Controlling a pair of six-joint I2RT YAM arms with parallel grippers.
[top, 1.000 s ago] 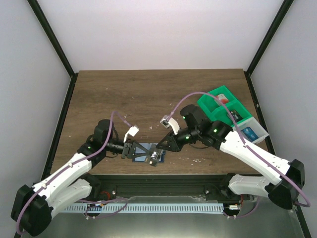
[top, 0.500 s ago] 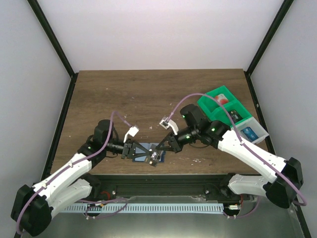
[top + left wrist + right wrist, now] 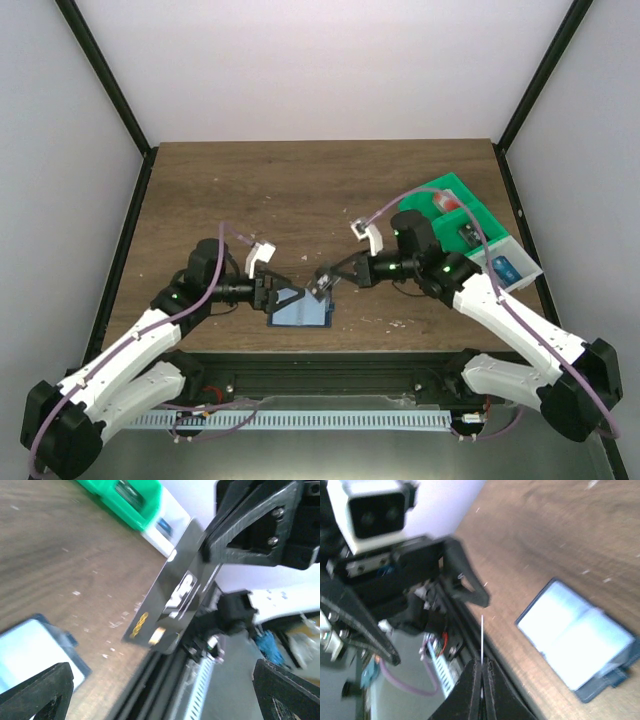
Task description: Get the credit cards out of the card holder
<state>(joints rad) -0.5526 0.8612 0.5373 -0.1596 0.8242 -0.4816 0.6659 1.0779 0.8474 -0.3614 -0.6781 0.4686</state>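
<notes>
The card holder (image 3: 303, 309) lies open on the table near the front edge, its pale blue inner panels facing up; it also shows as the card holder (image 3: 580, 639) and the card holder (image 3: 30, 650). My left gripper (image 3: 267, 291) stands open just left of it, touching nothing. My right gripper (image 3: 326, 282) is shut on a dark grey credit card (image 3: 172, 602), held above the holder's right end. The right wrist view shows that card (image 3: 482, 637) edge-on between the shut fingers (image 3: 472, 680). The left gripper (image 3: 160, 692) has its fingers wide apart.
A green bin (image 3: 455, 212) and a white bin (image 3: 508, 262) sit at the table's right edge, behind the right arm. A red-pink card (image 3: 447, 200) lies in the green one and a blue card (image 3: 503, 267) in the white one. The table's front rail runs just below the holder.
My left gripper has opened and let go of the dark grey card. My right gripper has taken the dark grey card from the left one and moved up and to the right.
</notes>
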